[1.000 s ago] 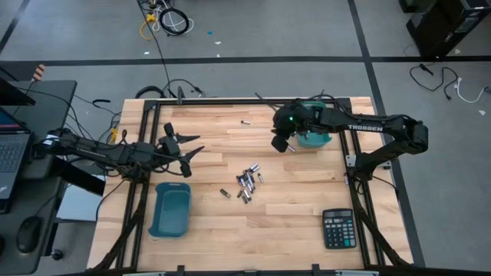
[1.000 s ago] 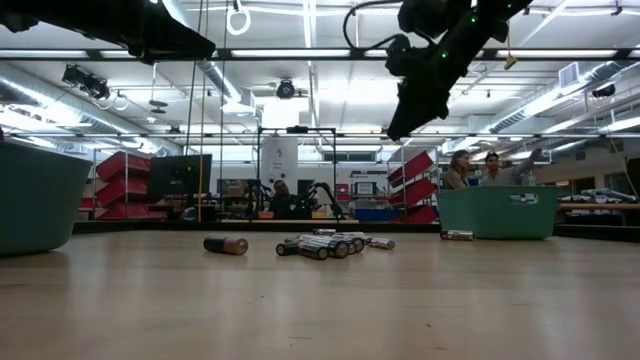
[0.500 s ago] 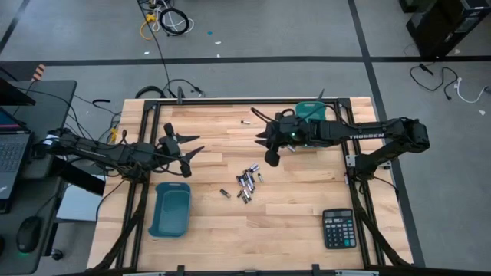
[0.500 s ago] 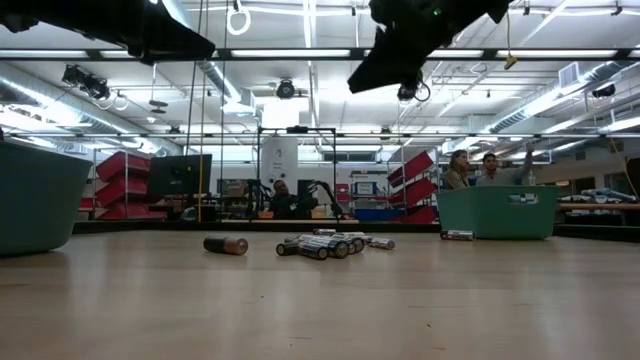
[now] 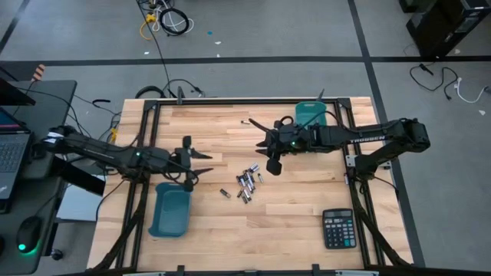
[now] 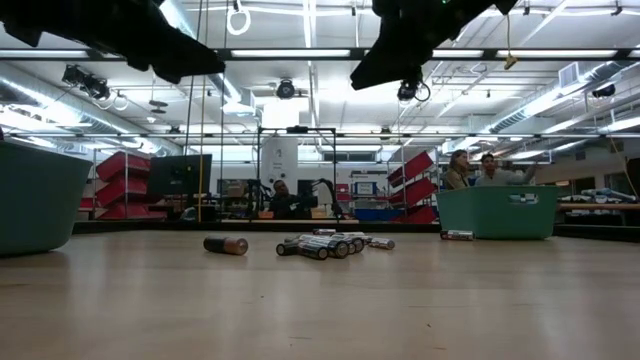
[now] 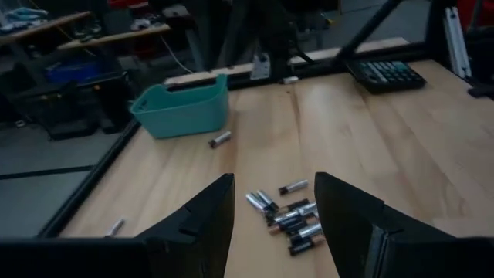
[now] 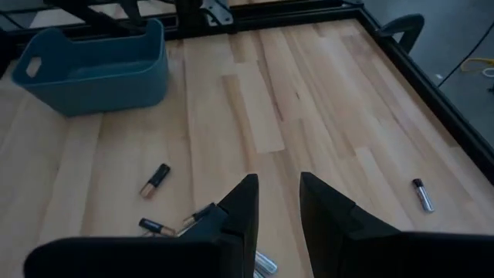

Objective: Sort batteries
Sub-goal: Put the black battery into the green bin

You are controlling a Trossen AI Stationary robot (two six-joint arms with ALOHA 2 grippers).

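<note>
Workshop floor and cables surround a pale wooden table [image 5: 230, 230] framed in black rail. Near its middle lies the landmark — a heap of batteries [image 5: 247, 182], silver and black cells lying touching one another. One cell [image 5: 225, 193] lies apart, just left of the heap, and another [image 5: 245, 122] lies well beyond it near the far edge.

From the heap's left comes the left gripper [image 5: 198, 165], hovering above the wood near the heap. Its fingers [image 7: 202, 212] stand about half open with nothing between them; past them the wrist view shows the heap [image 7: 287, 218] and a teal bin [image 7: 181, 106].

Over the heap's far right side hangs the right gripper [image 5: 270, 156], raised clear of the table. Its fingers [image 8: 243, 202] are parted by a narrow gap and hold nothing — bare wood shows between them.

Left of the heap, toward the near edge, sits one teal bin [image 5: 170, 209]; the other bin [image 5: 310, 115] stands beyond the heap to the right, at the far edge. A calculator [image 5: 338, 228] lies well right of the heap, near the front corner.

At table level the heap [image 6: 325, 244] sits mid-table, with two people [image 6: 478, 170] in the room behind.
</note>
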